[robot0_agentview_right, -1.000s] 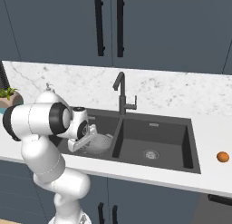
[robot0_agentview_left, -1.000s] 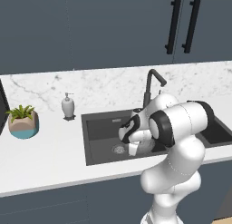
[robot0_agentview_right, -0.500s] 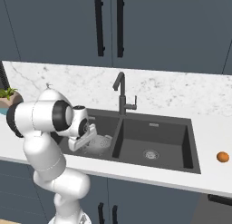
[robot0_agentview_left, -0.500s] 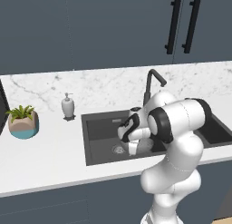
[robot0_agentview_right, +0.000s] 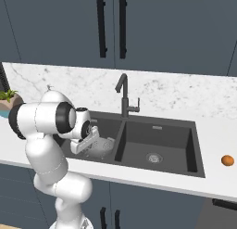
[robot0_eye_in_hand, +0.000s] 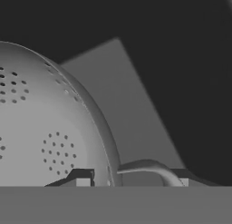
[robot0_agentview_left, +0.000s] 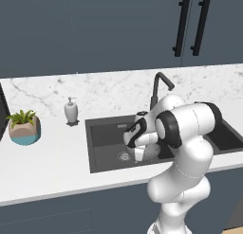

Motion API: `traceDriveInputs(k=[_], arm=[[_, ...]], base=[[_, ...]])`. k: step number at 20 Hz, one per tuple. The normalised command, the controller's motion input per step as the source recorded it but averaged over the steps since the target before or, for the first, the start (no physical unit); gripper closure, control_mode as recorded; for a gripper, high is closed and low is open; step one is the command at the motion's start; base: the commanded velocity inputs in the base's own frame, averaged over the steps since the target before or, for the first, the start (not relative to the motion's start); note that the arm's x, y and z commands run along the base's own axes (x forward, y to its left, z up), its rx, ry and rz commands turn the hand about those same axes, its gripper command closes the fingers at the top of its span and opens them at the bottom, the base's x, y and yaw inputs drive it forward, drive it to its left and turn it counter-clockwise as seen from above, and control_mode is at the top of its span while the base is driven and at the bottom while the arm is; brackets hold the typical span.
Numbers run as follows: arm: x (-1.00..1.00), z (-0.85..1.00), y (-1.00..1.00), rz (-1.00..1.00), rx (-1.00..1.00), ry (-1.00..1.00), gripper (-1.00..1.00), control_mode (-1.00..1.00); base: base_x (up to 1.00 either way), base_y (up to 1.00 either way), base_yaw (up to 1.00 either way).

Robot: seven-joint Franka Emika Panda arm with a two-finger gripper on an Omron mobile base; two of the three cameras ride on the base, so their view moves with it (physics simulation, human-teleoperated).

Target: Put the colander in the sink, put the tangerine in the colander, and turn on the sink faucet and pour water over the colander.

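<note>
My gripper [robot0_agentview_left: 135, 144] hangs low in the left basin of the dark sink [robot0_agentview_left: 102, 133], open around the edge of the grey metal colander [robot0_agentview_left: 151, 152]. From the right, the colander [robot0_agentview_right: 104, 147] rests in the sink [robot0_agentview_right: 159, 139], not held by the gripper. In the hand view the holed colander bowl [robot0_eye_in_hand: 45, 128] lies at the left, with the gripper [robot0_eye_in_hand: 131, 178] open across its rim by a loop handle [robot0_eye_in_hand: 149, 168]. The tangerine [robot0_agentview_right: 227, 160] rests on the counter right of the sink. The sink faucet [robot0_agentview_right: 124, 96] stands behind the divider, and no water runs from it.
A white soap dispenser [robot0_agentview_left: 71, 111] and a potted plant [robot0_agentview_left: 23, 126] stand on the marble counter left of the sink. Dark cabinets hang above. My own white arm [robot0_agentview_left: 190, 129] leans over the sink's front edge.
The hand has barely moved in the left basin. Nothing else has moved.
</note>
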Motion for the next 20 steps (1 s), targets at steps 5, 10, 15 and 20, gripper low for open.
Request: traceDriveInputs(k=[5,10,15,20], arm=[[0.00,0.00,0.00,0.00,0.00,0.00,-1.00,-1.00],[0.00,0.00,0.00,0.00,0.00,0.00,-1.00,-1.00],[0.00,0.00,0.00,0.00,0.00,0.00,-1.00,-1.00],[0.03,0.00,0.00,0.00,0.00,0.00,-1.00,-1.00]], base=[[0.00,0.00,0.00],[0.00,0.00,0.00],[0.00,0.00,0.00],[0.00,0.00,0.00]])
